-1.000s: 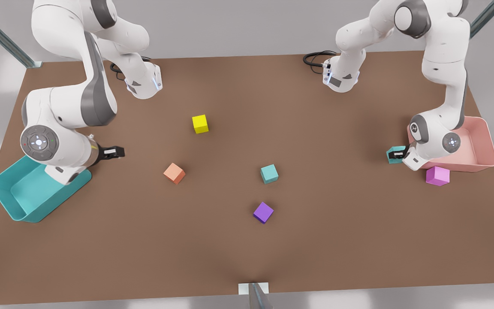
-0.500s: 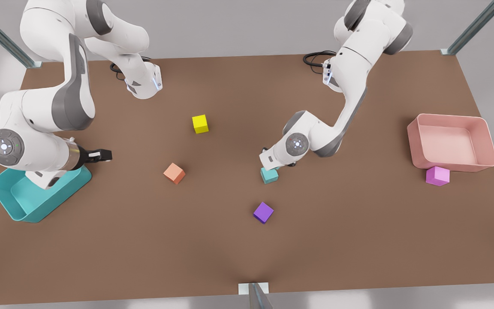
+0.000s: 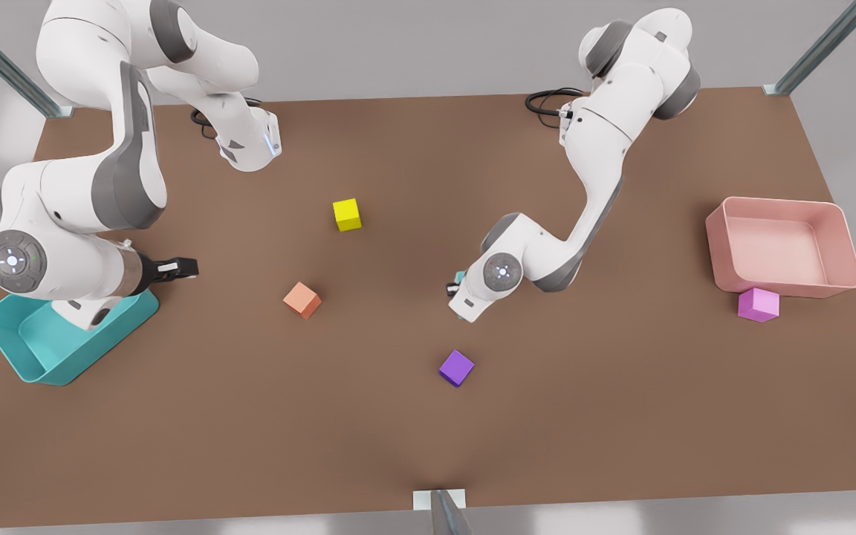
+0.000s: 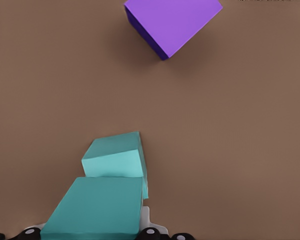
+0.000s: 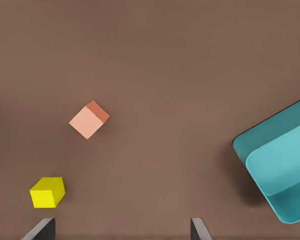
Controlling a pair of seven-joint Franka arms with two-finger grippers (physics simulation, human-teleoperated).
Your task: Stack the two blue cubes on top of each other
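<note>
Left gripper (image 3: pixel 456 285) is clamping one teal cube (image 4: pixel 97 207) just above its twin (image 4: pixel 114 157); right gripper (image 3: pixel 189 266) is waiting wide open.

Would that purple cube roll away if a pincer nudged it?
Probably not: the purple cube rests flat on the table, so it would likely slide rather than roll. Its crisp edges and matte faces suggest a stiff block, likely easy to grip.
</note>
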